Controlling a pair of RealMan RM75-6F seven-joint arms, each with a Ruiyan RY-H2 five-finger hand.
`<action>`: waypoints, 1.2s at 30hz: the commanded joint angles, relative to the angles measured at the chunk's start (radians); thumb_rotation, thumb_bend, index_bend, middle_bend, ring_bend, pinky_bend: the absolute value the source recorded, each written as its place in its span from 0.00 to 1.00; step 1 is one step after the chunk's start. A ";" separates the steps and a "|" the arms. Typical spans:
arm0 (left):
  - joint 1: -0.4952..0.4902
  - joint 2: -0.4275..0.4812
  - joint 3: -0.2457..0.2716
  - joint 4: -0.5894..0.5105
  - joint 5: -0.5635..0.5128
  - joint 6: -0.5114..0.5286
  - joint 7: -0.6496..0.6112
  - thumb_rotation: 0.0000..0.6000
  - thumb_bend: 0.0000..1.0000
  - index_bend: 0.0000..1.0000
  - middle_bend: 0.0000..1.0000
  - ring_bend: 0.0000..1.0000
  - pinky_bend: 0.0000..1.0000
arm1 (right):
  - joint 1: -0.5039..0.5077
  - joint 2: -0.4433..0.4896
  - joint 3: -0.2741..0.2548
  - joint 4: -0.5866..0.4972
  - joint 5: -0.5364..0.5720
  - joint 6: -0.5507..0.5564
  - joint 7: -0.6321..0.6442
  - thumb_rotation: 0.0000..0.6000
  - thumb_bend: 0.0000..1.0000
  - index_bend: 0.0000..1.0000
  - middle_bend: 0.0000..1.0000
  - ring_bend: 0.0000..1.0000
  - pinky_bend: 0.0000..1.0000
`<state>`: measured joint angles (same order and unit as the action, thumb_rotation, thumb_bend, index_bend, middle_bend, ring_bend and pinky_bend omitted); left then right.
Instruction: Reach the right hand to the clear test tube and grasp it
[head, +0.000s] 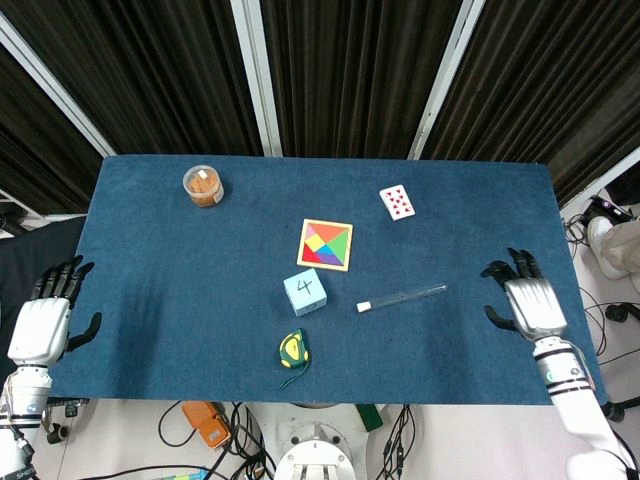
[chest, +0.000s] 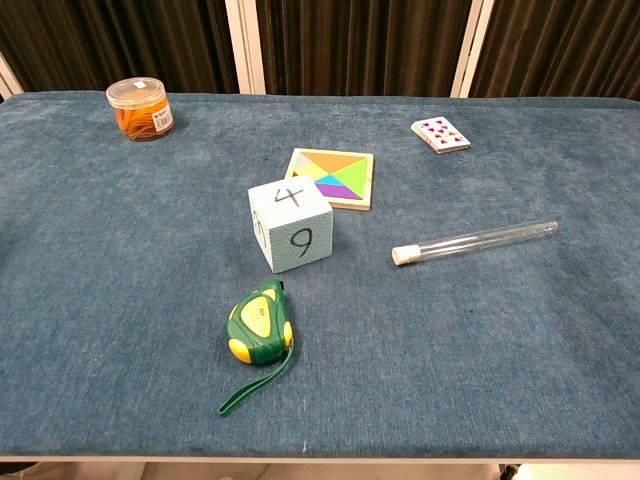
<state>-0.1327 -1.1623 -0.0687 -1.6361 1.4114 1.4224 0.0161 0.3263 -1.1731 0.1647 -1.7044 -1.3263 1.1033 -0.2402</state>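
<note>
The clear test tube (head: 402, 297) with a white cap lies flat on the blue table (head: 180, 280), right of the number cube; the chest view shows the test tube (chest: 474, 241) too. My right hand (head: 527, 303) hovers over the table's right part, fingers spread and empty, well to the right of the tube's glass end. My left hand (head: 40, 325) stays off the table's left edge, fingers apart, holding nothing. Neither hand appears in the chest view.
A light blue number cube (head: 305, 291) and a green tape measure (head: 293, 350) sit left of the tube. A tangram puzzle (head: 326, 244), a deck of playing cards (head: 397, 202) and a jar of orange rubber bands (head: 203, 185) lie farther back.
</note>
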 joint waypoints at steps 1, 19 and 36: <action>0.001 0.003 -0.002 -0.004 -0.003 -0.001 -0.003 1.00 0.37 0.08 0.00 0.00 0.04 | 0.129 -0.023 0.039 -0.051 0.101 -0.135 -0.130 1.00 0.43 0.42 0.33 0.08 0.00; 0.000 0.011 -0.001 -0.014 -0.016 -0.015 0.002 1.00 0.37 0.08 0.00 0.00 0.04 | 0.334 -0.250 0.028 0.069 0.336 -0.208 -0.323 1.00 0.43 0.41 0.48 0.23 0.00; -0.001 0.014 -0.001 -0.018 -0.020 -0.020 0.007 1.00 0.37 0.08 0.00 0.00 0.04 | 0.415 -0.311 -0.040 0.142 0.477 -0.242 -0.376 1.00 0.43 0.43 0.47 0.23 0.00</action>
<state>-0.1335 -1.1487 -0.0695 -1.6546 1.3914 1.4025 0.0231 0.7393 -1.4820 0.1268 -1.5642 -0.8517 0.8629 -0.6169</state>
